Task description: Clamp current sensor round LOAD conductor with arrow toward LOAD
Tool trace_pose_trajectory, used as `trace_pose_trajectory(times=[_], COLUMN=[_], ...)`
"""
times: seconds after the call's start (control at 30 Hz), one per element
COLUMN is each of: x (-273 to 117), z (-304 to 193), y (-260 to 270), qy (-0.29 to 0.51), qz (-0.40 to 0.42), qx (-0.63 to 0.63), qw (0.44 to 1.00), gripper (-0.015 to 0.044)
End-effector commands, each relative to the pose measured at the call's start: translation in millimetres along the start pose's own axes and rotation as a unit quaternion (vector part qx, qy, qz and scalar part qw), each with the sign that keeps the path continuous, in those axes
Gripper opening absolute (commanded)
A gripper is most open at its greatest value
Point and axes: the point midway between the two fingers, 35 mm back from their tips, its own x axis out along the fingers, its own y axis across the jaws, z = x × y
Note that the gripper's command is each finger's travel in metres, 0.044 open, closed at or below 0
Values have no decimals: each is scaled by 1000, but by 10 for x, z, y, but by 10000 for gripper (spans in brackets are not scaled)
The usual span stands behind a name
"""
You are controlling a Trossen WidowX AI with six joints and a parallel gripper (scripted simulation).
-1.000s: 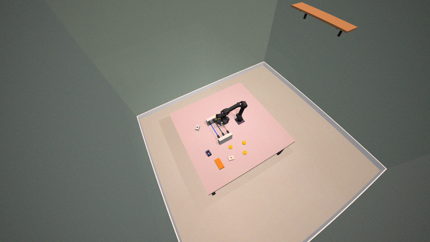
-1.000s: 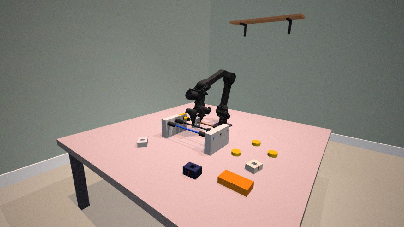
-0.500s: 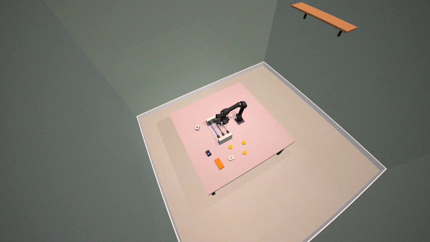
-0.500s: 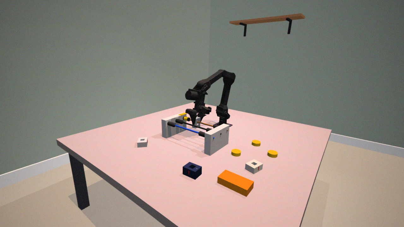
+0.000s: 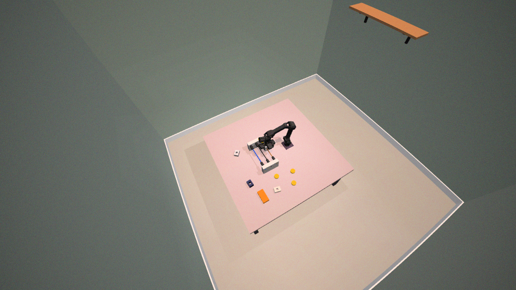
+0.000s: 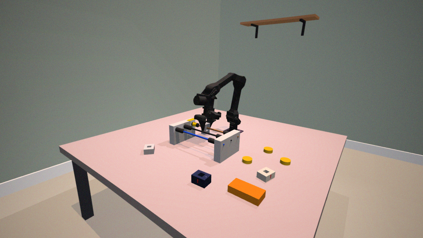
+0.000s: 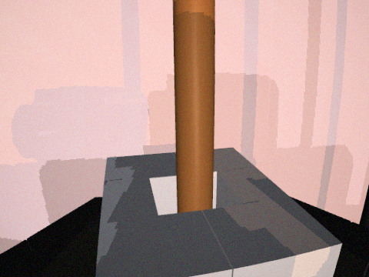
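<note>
The current sensor [image 7: 165, 238] [image 6: 206, 130] is a pale block with a square window. The copper-brown conductor [image 7: 194, 96] [image 6: 215, 130] [image 5: 270, 153] passes through that window. A thin seam runs from the window to the near edge in the wrist view, with no gap visible there; the seam's far side is hidden behind the conductor. My gripper [image 6: 206, 127] [image 5: 266, 147] is shut on the sensor, one black finger on each side. A yellow sleeve [image 6: 194, 124] is on the conductor's far end, beside a yellow label [image 6: 190, 119] on the end block. Lettering and the sensor's arrow are not readable.
Two end blocks [image 6: 177, 134] [image 6: 226, 147] also carry black and blue conductors [image 6: 195, 135]. Loose on the table are a grey block [image 6: 149, 150], a navy block [image 6: 201, 179], a white block [image 6: 265, 176], an orange bar [image 6: 246, 189] and three yellow discs [image 6: 247, 159].
</note>
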Motion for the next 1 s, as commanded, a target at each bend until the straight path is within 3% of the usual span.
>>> trace_pose_trajectory(times=[0.0,0.2,0.97], x=[-3,-3,-3], z=[0,0,0], y=[-2,-2,-2], qy=[0,0,0], qz=[0,0,0], qx=[0,0,0], qw=[1000,1000,1000], gripper=[105,258,258])
